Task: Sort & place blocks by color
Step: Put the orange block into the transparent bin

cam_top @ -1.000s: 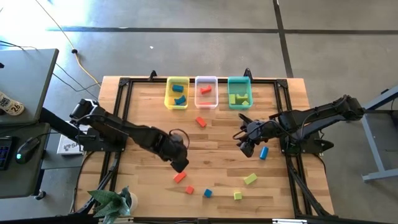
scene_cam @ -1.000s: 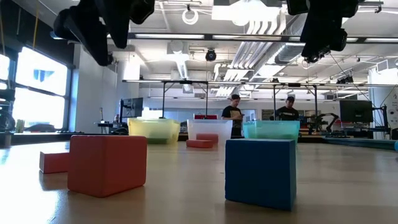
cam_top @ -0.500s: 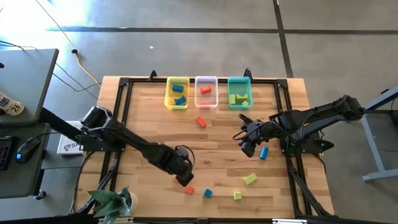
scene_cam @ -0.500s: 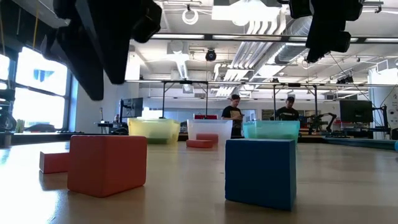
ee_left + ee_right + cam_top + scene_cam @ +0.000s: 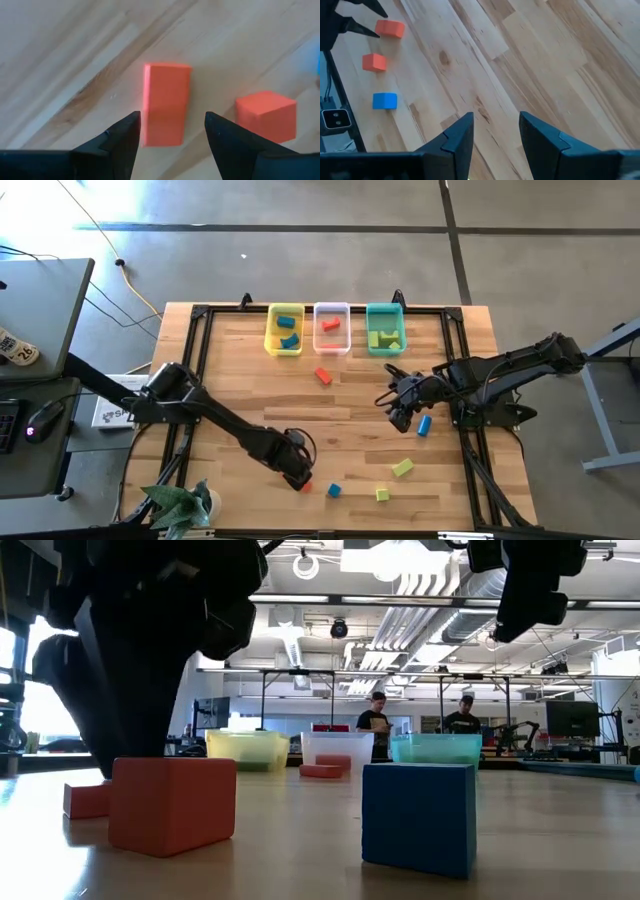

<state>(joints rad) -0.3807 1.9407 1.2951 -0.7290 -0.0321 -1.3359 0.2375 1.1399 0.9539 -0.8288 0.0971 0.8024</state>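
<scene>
Blocks lie scattered on a pale wooden worktop (image 5: 230, 370), seen from above. At the far edge stand three small trays in a row: a yellow tray (image 5: 284, 329) with blue pieces in it, a clear tray (image 5: 332, 328) with a red piece, and a teal tray (image 5: 385, 328) with yellow-green pieces.

Loose on the wood are a red-orange block (image 5: 322, 376) near the trays, a blue bar (image 5: 424, 425) toward the right side, and, along the near edge, a red-orange cube (image 5: 306, 485), a blue cube (image 5: 334, 491), a small yellow-green cube (image 5: 382, 495) and a yellow-green block (image 5: 402, 468).

The left claw (image 5: 294, 475) is down low at the near edge of the worktop. Its wrist camera shows its two dark fingers (image 5: 117, 142) about half open, one on each side of a red-orange bar (image 5: 165, 104) that lies flat on the wood, not pressed against it. The red-orange cube sits just beside that bar.

The right claw (image 5: 398, 414) hangs above the worktop near the blue bar. Its fingers (image 5: 457, 137) stand part-way apart with bare wood between them, holding nothing.

The low camera shows two people standing far off in the room behind the trays.
</scene>
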